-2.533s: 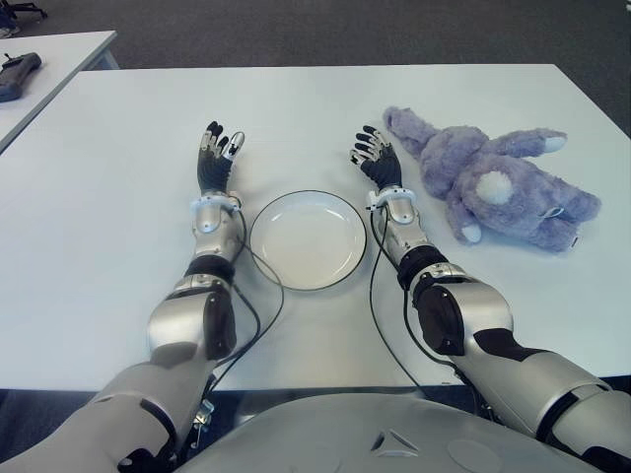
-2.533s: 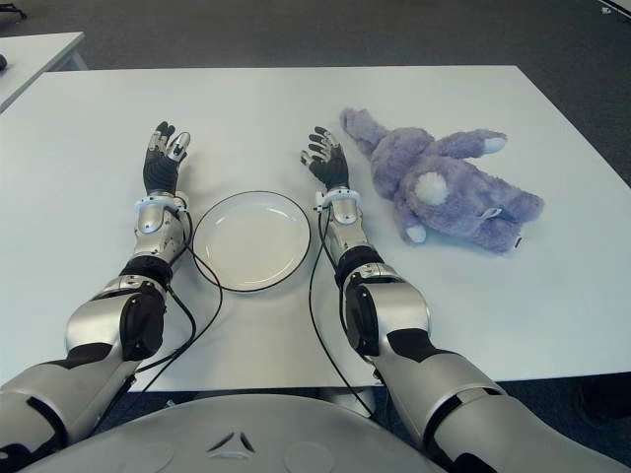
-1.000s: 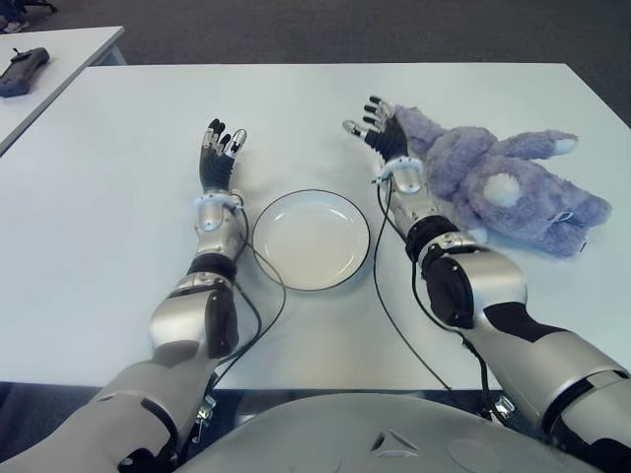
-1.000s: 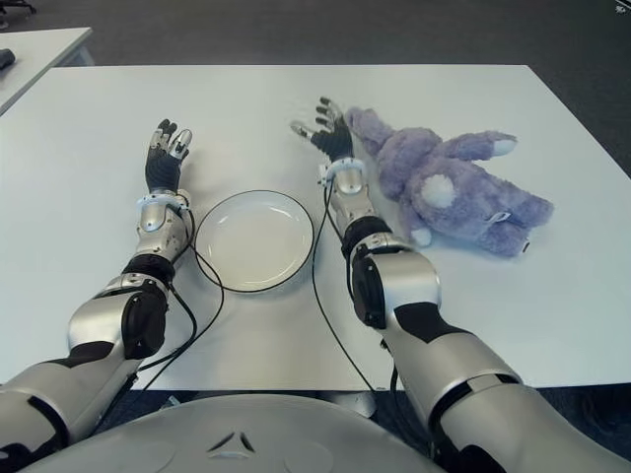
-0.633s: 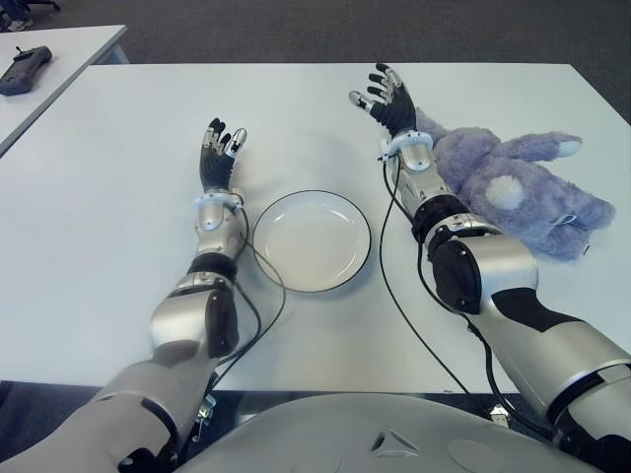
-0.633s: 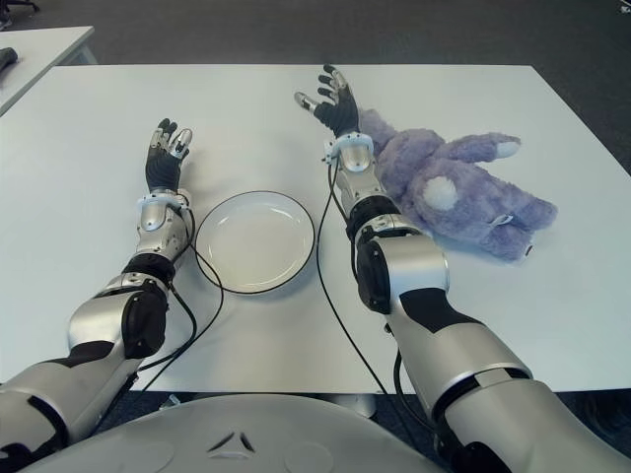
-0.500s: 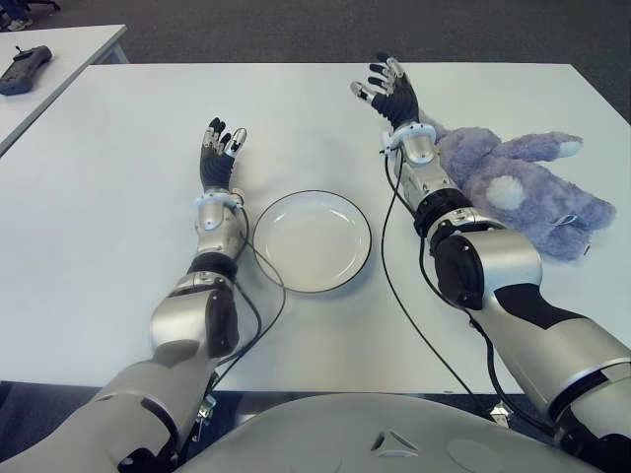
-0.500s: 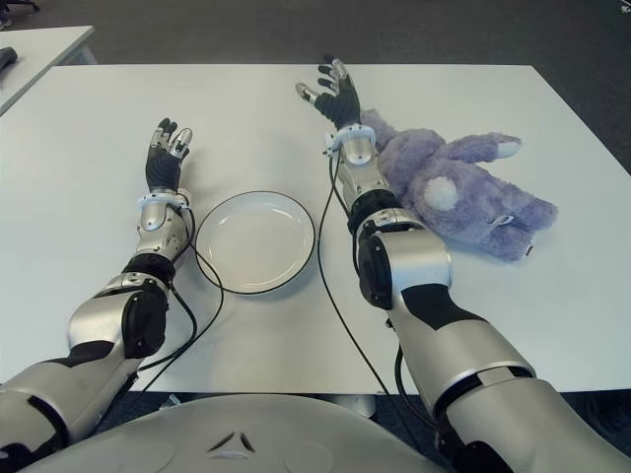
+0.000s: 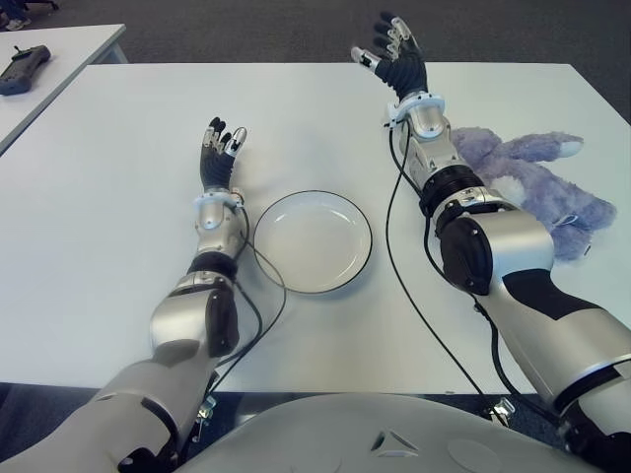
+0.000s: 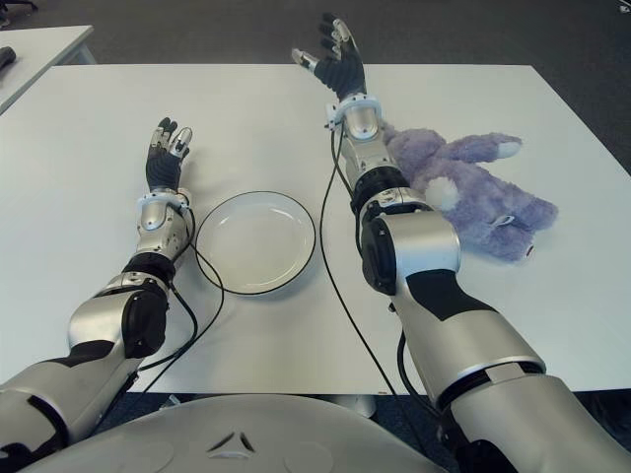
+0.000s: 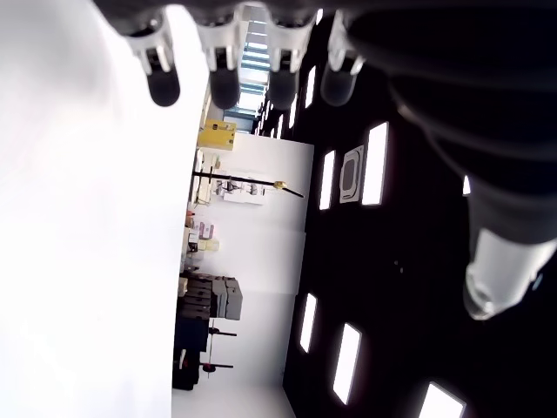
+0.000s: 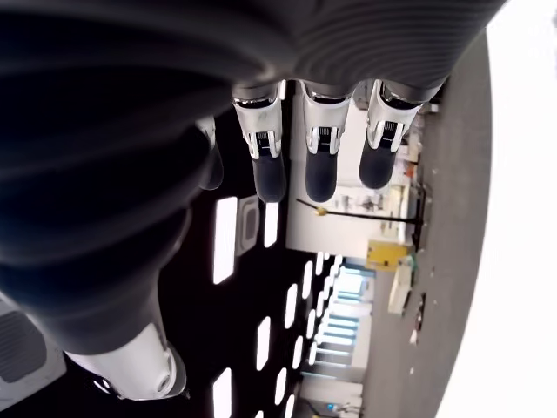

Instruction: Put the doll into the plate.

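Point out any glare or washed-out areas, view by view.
Left wrist view: the white table is blown out to featureless white. Right wrist view: the same along one edge, and ceiling lights glow behind the open right hand. Eye views: even light, faint sheen on the round white plate.

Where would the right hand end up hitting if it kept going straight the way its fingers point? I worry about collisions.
Probably nothing: the right hand points past the table's far edge, with only dark floor beyond. Depth is uncertain.
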Robot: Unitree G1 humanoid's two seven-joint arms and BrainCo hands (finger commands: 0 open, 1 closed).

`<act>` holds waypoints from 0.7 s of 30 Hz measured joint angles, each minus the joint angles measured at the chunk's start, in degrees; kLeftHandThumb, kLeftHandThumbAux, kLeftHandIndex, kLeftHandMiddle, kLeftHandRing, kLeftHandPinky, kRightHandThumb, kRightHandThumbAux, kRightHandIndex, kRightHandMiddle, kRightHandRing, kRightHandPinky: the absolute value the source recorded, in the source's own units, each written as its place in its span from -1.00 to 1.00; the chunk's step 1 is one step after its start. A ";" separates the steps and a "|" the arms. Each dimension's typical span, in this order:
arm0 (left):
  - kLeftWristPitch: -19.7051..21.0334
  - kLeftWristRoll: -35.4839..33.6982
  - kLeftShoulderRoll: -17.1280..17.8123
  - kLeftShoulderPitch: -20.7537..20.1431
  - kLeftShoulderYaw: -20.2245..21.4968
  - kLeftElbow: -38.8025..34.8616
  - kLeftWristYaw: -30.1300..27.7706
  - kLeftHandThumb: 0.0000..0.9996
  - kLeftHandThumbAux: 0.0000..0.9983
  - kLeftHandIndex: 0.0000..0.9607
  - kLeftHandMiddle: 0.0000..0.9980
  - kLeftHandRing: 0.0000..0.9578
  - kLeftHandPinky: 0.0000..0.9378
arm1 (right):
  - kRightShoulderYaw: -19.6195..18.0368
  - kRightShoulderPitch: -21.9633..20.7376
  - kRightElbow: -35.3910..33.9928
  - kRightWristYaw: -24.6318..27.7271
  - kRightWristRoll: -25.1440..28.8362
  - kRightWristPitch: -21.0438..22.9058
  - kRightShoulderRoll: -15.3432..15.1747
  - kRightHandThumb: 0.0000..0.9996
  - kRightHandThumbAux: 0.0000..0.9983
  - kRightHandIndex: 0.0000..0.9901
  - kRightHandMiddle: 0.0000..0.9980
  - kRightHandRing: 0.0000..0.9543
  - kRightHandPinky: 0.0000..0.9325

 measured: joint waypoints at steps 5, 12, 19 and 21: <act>0.00 0.00 -0.04 -0.02 0.01 0.00 0.00 -1.00 0.20 -0.96 -0.87 -0.91 -0.95 | 0.04 -1.75 0.05 -0.21 -0.05 0.02 -1.48 -0.72 0.58 -0.86 -0.82 -0.83 -0.78; -0.02 -0.01 -0.29 -0.16 0.13 0.00 0.00 -1.00 0.17 -0.95 -0.87 -0.91 -0.96 | 1.17 -4.63 0.18 -1.38 -1.78 0.06 -5.63 -0.78 0.54 -0.88 -0.86 -0.85 -0.85; 0.01 -0.05 -0.46 -0.28 0.39 0.00 0.00 -1.00 0.14 -0.96 -0.87 -0.92 -0.96 | 5.48 -7.14 0.61 -2.54 -6.81 1.11 -11.73 -0.77 0.47 -0.89 -0.86 -0.85 -0.83; -0.01 -0.04 -0.48 -0.28 0.38 0.00 0.00 -1.00 0.14 -0.96 -0.87 -0.92 -0.96 | 6.97 -7.83 0.75 -2.77 -8.58 1.72 -13.84 -0.77 0.45 -0.89 -0.85 -0.85 -0.82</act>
